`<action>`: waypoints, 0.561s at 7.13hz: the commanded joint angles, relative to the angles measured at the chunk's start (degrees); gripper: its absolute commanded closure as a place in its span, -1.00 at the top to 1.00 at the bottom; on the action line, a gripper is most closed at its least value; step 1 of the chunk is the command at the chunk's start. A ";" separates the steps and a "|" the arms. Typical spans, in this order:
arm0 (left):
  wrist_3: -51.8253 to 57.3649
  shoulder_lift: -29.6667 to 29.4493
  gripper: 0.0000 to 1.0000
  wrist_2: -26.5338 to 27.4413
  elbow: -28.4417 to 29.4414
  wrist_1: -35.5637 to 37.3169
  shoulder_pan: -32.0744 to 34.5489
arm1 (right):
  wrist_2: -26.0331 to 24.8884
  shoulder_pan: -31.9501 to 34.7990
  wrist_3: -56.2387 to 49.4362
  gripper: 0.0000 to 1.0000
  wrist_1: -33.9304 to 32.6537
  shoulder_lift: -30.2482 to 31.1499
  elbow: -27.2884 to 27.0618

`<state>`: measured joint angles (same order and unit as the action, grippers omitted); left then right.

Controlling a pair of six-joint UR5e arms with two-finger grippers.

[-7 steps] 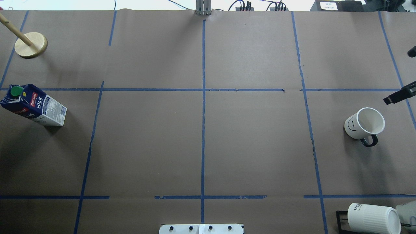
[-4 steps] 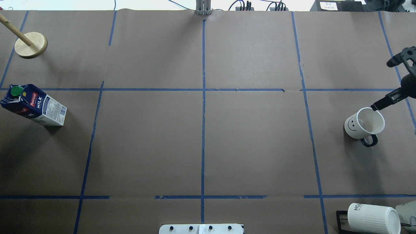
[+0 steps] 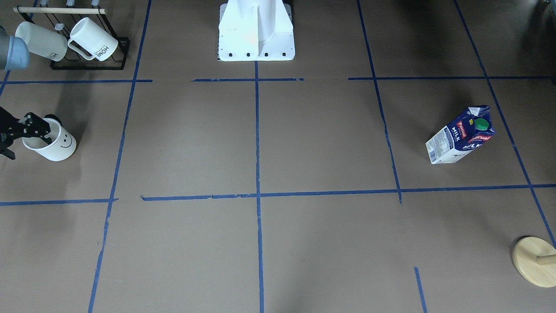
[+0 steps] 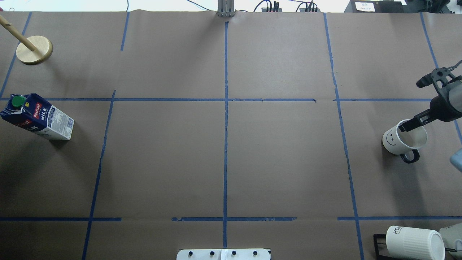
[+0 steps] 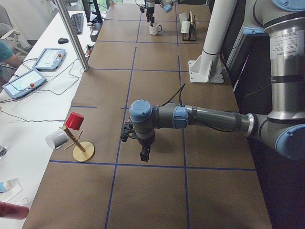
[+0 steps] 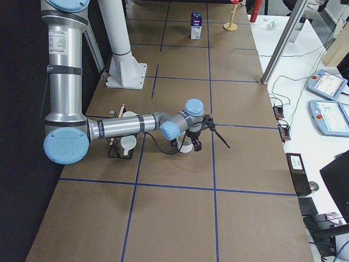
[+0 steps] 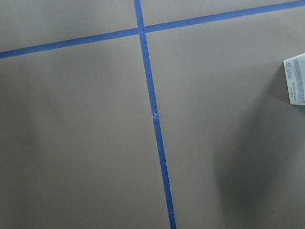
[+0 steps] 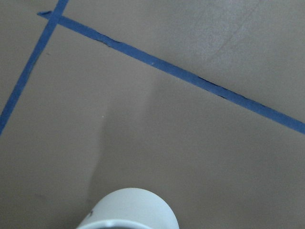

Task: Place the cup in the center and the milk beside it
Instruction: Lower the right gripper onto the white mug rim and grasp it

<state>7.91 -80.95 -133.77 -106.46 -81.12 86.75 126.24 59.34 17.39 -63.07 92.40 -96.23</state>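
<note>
Brown paper-covered table (image 4: 288, 162), marked into cells by blue tape lines (image 4: 226, 162).

Cup: a smooth white cup (image 4: 397, 144) with a black smiley face and a small black handle. It stands upright, mouth up, in the right-hand cell of the overhead view, well apart from the centre crossing (image 4: 226, 100) of the tape. The face is turned toward the table's middle and the handle toward the robot's side.

Right gripper (image 4: 409, 105) is at the cup, black fingers spread wide, nothing held. One finger (image 4: 411, 122) lies across the far part of the cup's mouth. The other (image 4: 426, 80) sits well beyond the rim on the far side. Whether the nearer finger dips inside the cup or hangs above it, I cannot tell. The right wrist view shows only the cup's white rim at the bottom edge, with bare paper and tape ahead.

Milk: a small dark blue milk carton (image 4: 38, 117) with white base, round green cap and red "Pascual" label. It stands upright at the far left of the overhead view, just below a cross line of tape, well apart from centre crossing and cup.

Left gripper (image 5: 144, 153) shows only in the side view. It hangs above the table, pointing down, open. Its wrist view catches a white corner of the carton at the right edge.

Also present — two ribbed white mugs (image 3: 93, 41) on a black wire rack (image 3: 87, 66), and a wooden peg stand (image 4: 34, 50) with a round base.
</note>
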 commanded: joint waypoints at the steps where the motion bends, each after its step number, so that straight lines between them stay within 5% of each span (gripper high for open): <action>1: 0.00 0.00 1.00 -0.08 -0.06 0.00 0.00 | -1.78 -1.42 0.02 0.68 0.23 0.32 0.95; 2: 0.00 0.00 1.00 -0.08 0.03 0.00 0.00 | -1.70 -1.42 0.10 0.26 0.23 0.41 0.87; 4: 0.00 0.00 1.00 -0.08 -0.06 0.00 0.00 | -0.91 -1.33 0.10 -0.89 0.05 0.50 0.78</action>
<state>7.91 -80.95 -133.85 -106.49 -81.12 86.75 124.85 57.97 17.48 -62.88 92.85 -95.39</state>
